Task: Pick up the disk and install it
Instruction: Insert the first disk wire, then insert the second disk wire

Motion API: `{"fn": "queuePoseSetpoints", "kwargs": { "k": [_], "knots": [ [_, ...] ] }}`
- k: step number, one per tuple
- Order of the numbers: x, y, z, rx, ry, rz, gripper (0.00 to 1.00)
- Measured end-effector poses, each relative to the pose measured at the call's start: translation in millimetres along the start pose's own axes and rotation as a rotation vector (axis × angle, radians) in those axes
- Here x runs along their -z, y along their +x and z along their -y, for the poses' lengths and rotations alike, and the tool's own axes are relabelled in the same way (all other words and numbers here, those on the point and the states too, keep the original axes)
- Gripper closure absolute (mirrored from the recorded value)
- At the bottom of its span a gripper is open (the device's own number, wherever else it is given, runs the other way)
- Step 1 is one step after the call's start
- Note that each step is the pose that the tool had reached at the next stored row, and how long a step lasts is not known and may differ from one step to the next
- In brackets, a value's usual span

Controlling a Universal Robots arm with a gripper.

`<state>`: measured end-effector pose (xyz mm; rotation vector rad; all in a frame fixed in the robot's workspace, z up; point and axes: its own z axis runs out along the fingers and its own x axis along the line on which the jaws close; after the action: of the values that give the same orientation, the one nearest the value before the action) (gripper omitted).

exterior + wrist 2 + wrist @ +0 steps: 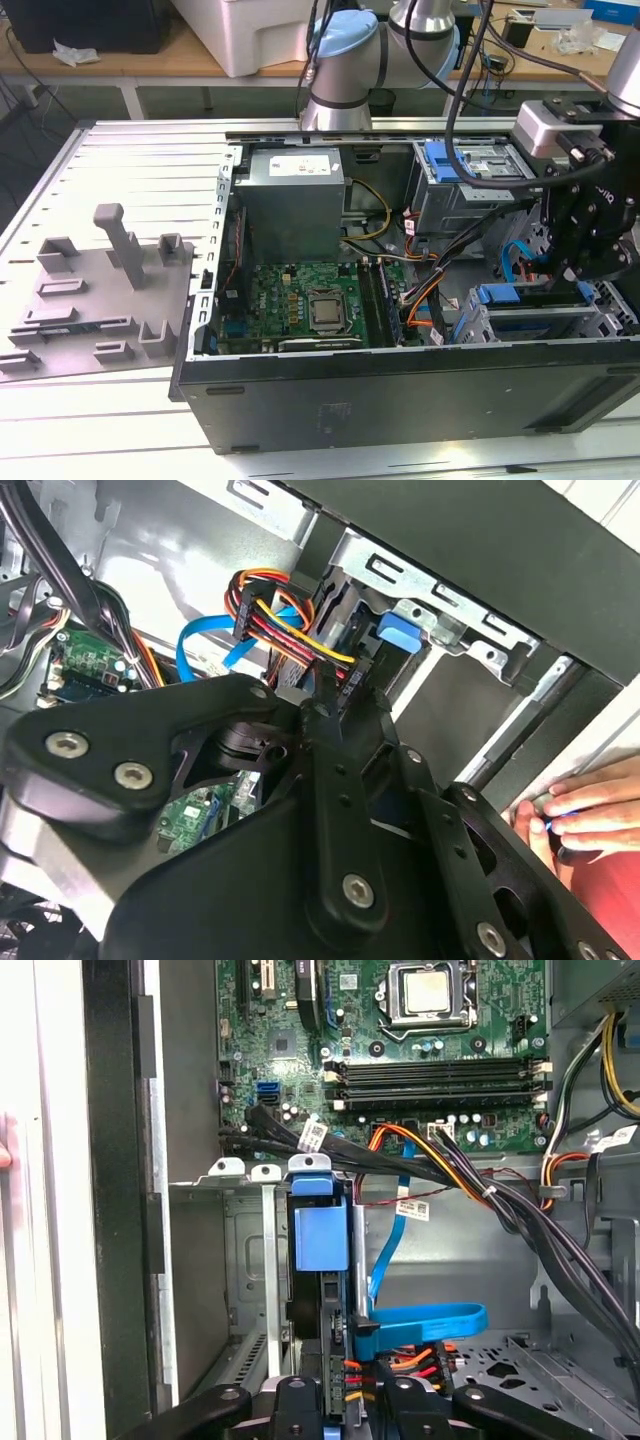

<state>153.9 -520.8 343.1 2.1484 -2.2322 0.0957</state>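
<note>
The gripper (350, 1405), low in the first wrist view, was closed narrowly on the disk (320, 1260), standing edgewise in the drive cage (235, 1260).

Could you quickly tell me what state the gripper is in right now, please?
Gripper: inside the computer case at the drive cage, fingers closed on the disk, which stands edge-on in its bay.

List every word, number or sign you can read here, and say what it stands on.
Black gripper: "otiq", part of the name Robotiq.
White sticker on the power supply: print too small to read.
White cable tags: print too small to read.
Motherboard: markings too small to read.
</note>
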Motion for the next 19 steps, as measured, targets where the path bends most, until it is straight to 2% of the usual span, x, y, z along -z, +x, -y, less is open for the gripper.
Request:
{"fn": "queuePoseSetpoints", "kwargs": {
  "k": [2,10,19],
  "knots": [
    [3.3,0.1,0.0,0.0,0.0,-0.0002,0.7],
    [26.2,0.9,0.9,0.0,0.0001,-0.0011,0.7],
    [28.1,1.0,1.7,0.0,0.0,-0.0011,0.7]
  ]
}}
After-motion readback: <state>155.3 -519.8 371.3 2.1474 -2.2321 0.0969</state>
